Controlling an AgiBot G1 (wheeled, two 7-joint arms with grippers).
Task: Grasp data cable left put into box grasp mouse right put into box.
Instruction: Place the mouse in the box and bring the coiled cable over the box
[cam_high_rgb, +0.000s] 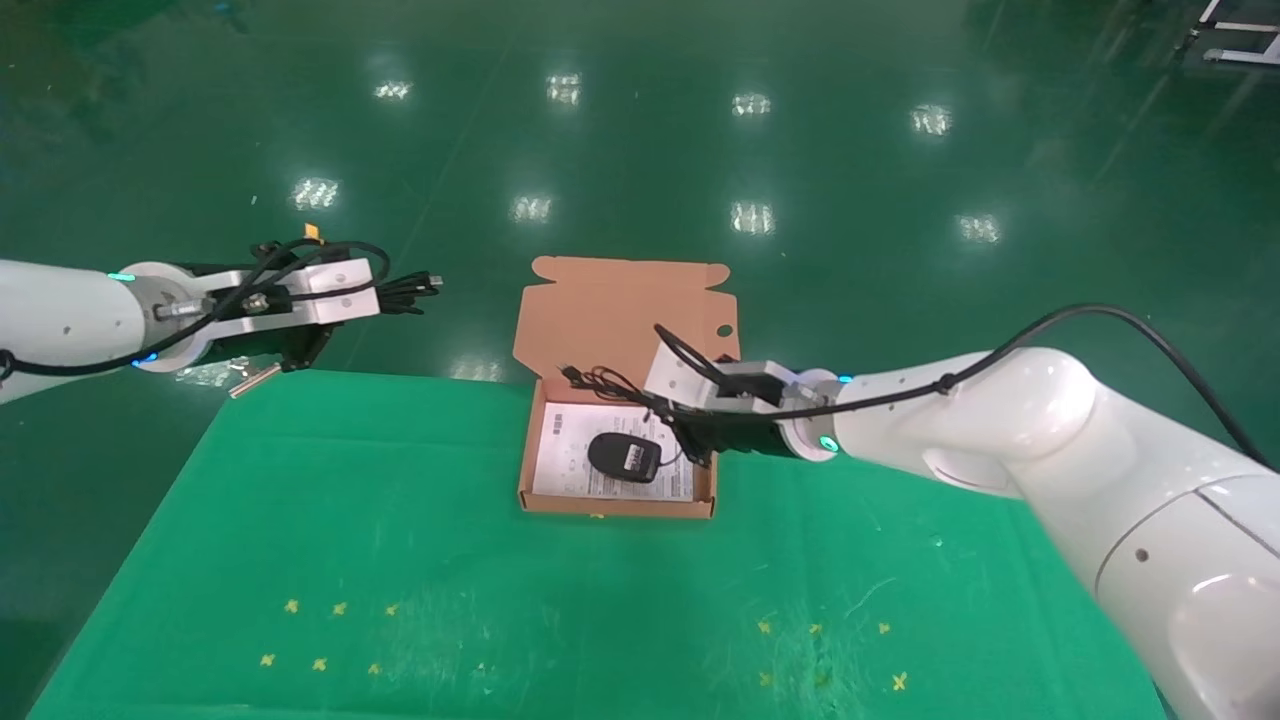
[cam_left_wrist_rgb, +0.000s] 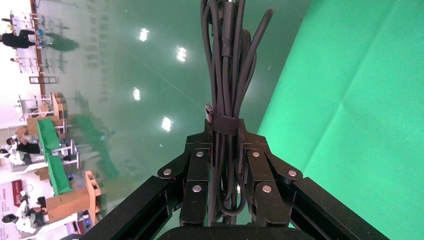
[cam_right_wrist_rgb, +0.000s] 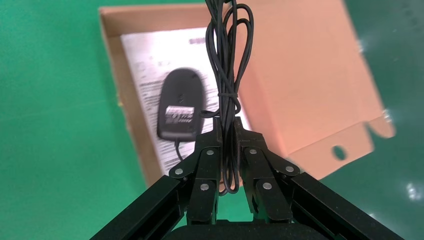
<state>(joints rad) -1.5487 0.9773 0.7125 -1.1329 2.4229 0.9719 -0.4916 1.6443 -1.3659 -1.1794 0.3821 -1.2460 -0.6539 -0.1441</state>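
Mouse lowered into box, data cable held aloft

The mouse (cam_high_rgb: 624, 457) lies on the box's (cam_high_rgb: 616, 506) printed sheet (cam_high_rgb: 560, 450); the right gripper (cam_right_wrist_rgb: 227, 131) pinches its bundled cord (cam_right_wrist_rgb: 227, 60) above. Beyond the bench (cam_high_rgb: 400, 560), the left gripper (cam_left_wrist_rgb: 226, 131) clenches the data cable (cam_left_wrist_rgb: 227, 65).

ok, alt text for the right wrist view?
The right claw is shut on the mouse's cord above the open box; the mouse lies label-up on the box's white sheet, green table around.

Left hand (cam_left_wrist_rgb: 224, 150) raised off to the left, clamped shut, right hand (cam_right_wrist_rgb: 227, 145) extended forward, clamped shut
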